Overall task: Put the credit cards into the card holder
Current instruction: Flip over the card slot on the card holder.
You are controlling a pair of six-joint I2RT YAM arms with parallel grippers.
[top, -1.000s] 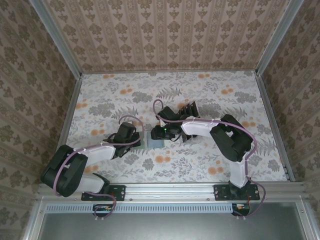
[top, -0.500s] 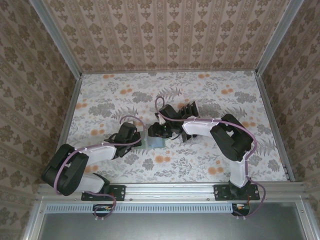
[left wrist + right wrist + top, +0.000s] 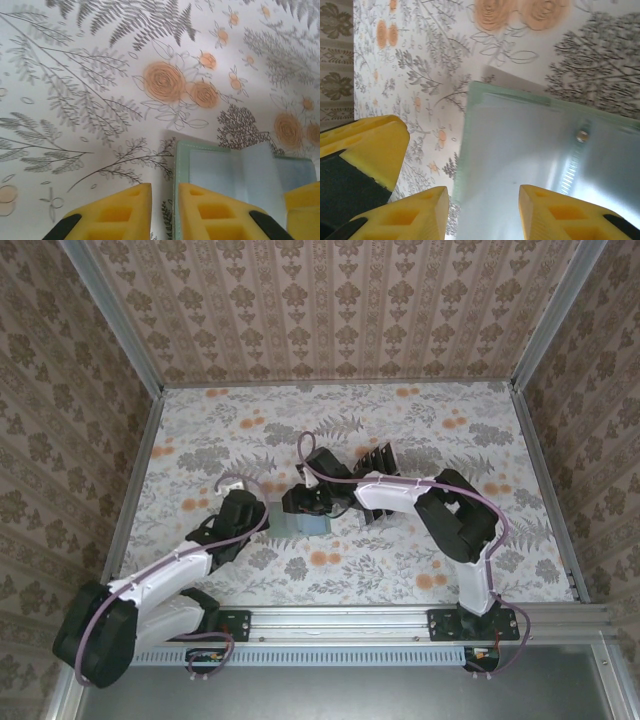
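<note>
The grey-green card holder (image 3: 308, 524) lies open on the flowered table, mid-table. In the left wrist view its stitched left edge (image 3: 186, 165) runs beside my right-hand finger. My left gripper (image 3: 165, 212) is slightly open at that edge, with table pattern showing in the gap. My right gripper (image 3: 482, 215) hangs open close over the holder's pale inner panel (image 3: 520, 150), one finger on each side and nothing pinched. Dark credit cards (image 3: 380, 458) stand in a rack behind the right arm.
The left gripper's yellow finger (image 3: 367, 150) sits close to the left of the right gripper. Patterned walls enclose the table on three sides. Open table lies to the far left and near right.
My left gripper's jaws have parted at the holder's edge and the left arm has drawn back toward the near left. The right gripper has shifted slightly left over the holder.
</note>
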